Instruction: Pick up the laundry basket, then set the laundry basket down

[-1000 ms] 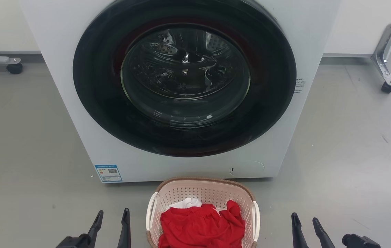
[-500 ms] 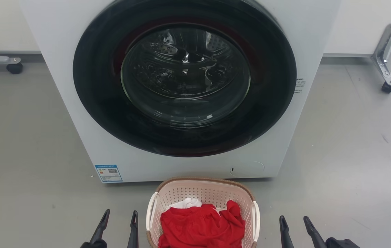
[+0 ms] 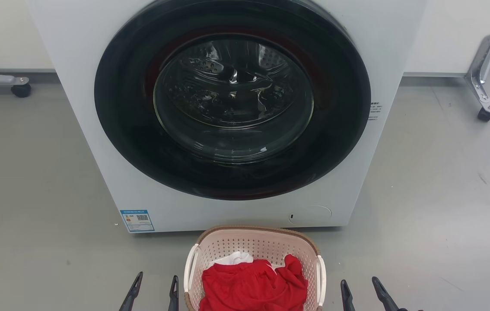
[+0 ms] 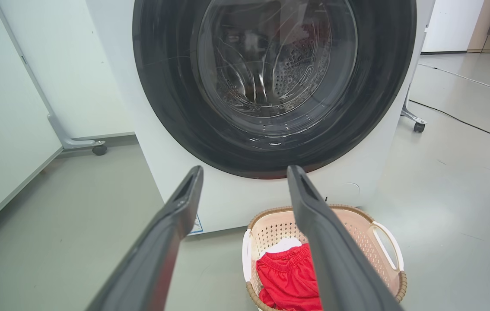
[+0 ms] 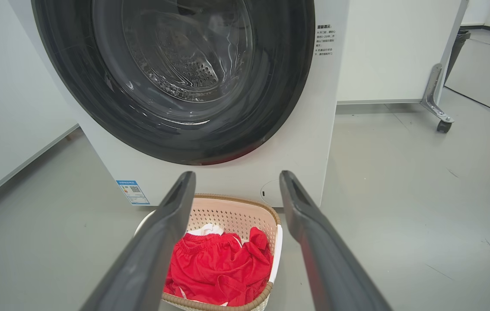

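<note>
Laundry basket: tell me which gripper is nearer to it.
Left. The left gripper is close beside the left side of the laundry basket; the right gripper stands off its right side across a wider strip of floor. Neither touches it.

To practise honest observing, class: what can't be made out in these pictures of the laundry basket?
Near end of the laundry basket: cut off by the head view's bottom edge.
Its floor: under the red cloth, head view.
Print on the washer's blue label: too small, head view.

The left gripper (image 3: 155, 280) and right gripper (image 3: 360, 283) have moved inward toward the laundry basket (image 3: 256, 229).
</note>
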